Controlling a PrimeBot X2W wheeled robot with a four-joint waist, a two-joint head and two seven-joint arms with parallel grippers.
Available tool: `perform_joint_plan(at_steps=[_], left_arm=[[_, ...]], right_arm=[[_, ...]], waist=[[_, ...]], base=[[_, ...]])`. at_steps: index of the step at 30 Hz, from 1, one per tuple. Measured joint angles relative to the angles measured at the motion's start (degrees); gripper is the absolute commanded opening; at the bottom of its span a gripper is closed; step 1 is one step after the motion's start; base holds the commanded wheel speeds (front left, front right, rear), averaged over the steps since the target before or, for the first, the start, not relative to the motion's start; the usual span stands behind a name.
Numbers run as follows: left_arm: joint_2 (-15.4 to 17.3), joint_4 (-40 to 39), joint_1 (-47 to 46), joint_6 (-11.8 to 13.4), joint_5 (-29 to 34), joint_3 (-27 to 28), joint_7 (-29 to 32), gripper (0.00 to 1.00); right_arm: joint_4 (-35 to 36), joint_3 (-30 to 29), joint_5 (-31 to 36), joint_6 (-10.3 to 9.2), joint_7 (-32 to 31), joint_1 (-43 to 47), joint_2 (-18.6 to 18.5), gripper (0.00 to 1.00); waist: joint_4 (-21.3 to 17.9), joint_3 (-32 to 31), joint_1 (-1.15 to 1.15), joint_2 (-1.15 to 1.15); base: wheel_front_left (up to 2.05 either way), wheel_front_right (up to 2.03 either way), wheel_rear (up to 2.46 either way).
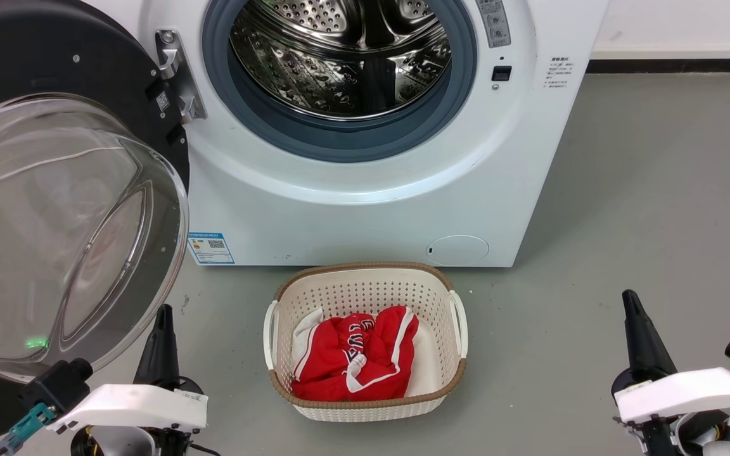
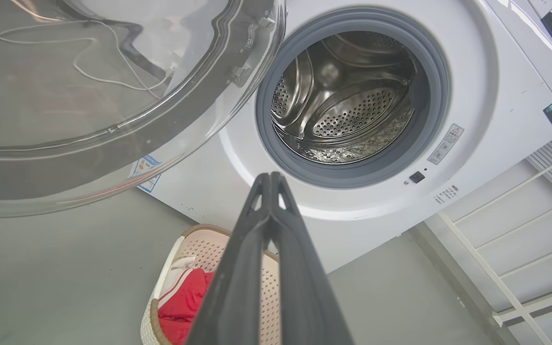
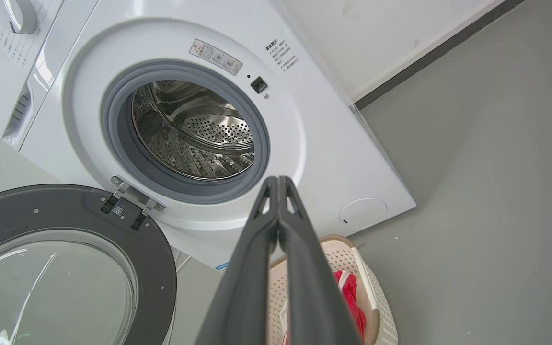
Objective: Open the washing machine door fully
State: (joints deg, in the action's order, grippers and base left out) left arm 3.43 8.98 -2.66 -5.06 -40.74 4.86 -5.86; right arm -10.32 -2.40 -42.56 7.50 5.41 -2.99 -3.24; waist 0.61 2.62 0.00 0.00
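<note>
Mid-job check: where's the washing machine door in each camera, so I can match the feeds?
Head view: the washing machine door sits at the left edge, swung open.
Left wrist view: the door spans the upper left.
Right wrist view: the door lies in the lower left corner.
Shared landmark: the steel drum opening, beside the door in each.

Red garment [image 1: 352,354], perforated cream basket [image 1: 365,291]

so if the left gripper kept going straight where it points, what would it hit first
Probably the lower rim of the grey door seal; the left gripper lines up with it in its wrist view. The washing machine door hangs clear to the side. Depth unclear.
</note>
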Motion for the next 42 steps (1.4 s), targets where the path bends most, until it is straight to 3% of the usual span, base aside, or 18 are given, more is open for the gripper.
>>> perform_joint_plan(at_steps=[42], left_arm=[[-0.3,2.8,-1.8,-1.3,-29.0,1.0,7.0,0.00]], right_arm=[[-2.1,-1.8,-28.4,0.00,-6.3,-1.6,-0.2,0.00]], waist=[[-0.3,-1.1,0.00,0.00]], base=[[0.00,0.00,0.00]])
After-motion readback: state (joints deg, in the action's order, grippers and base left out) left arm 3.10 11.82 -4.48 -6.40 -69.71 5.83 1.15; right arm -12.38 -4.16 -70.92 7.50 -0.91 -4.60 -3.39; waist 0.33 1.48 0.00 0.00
